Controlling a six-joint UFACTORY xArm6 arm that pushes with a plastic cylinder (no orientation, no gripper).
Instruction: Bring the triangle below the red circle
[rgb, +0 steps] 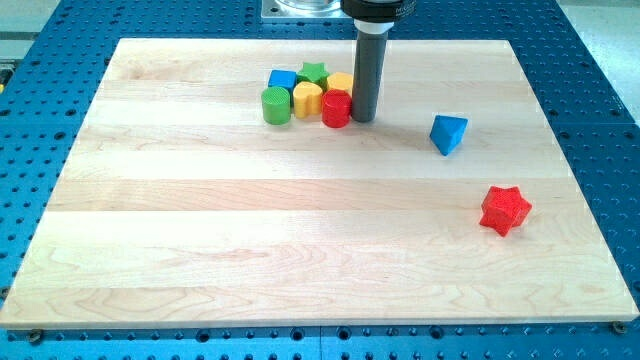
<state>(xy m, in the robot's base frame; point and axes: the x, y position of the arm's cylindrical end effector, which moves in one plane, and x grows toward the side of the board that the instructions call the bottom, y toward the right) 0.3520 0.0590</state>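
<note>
A red circle block (336, 109) stands in a tight cluster near the view's top middle. A blue triangle block (448, 133) lies alone to the view's right of the cluster. My tip (363, 119) rests on the board right beside the red circle, on its right side, touching or nearly touching it. The blue triangle is well apart from my tip, to the right and slightly lower.
The cluster also holds a green cylinder (275, 105), a yellow heart-like block (306, 99), a blue block (283, 79), a green star (314, 73) and a yellow block (341, 82). A red star (505, 209) lies at the right. The wooden board (300, 250) sits on a blue perforated table.
</note>
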